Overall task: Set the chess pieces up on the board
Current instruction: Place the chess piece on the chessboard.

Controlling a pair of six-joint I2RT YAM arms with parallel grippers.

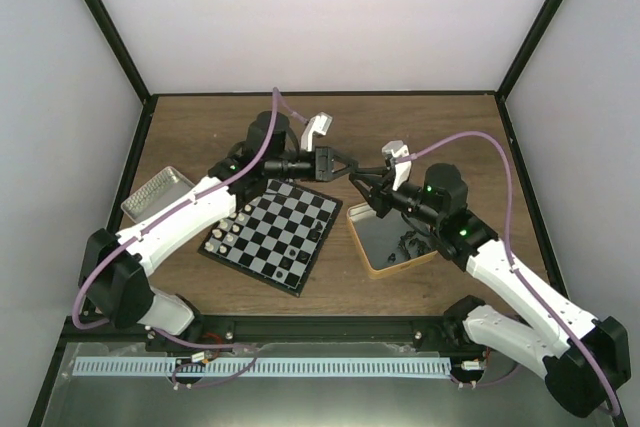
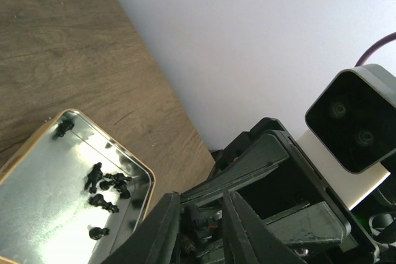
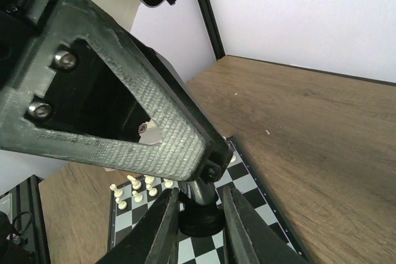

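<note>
My two grippers meet in mid-air over the far right corner of the board (image 1: 275,227). My right gripper (image 3: 201,205) is shut on the base of a black chess piece (image 3: 201,217). My left gripper (image 2: 201,205) is closed around the same piece's upper part (image 2: 198,221). In the top view the left gripper (image 1: 345,169) and right gripper (image 1: 365,185) are tip to tip. White pieces (image 1: 232,232) stand along the board's left side, and a few black pieces (image 1: 290,267) near its front corner. More black pieces (image 2: 105,183) lie in the gold-rimmed tin (image 2: 37,190).
The gold-rimmed tin (image 1: 392,242) sits right of the board, under my right arm. A silver tin (image 1: 157,194) stands at the left edge of the table. Black frame posts and white walls enclose the table. Bare wood lies behind the board.
</note>
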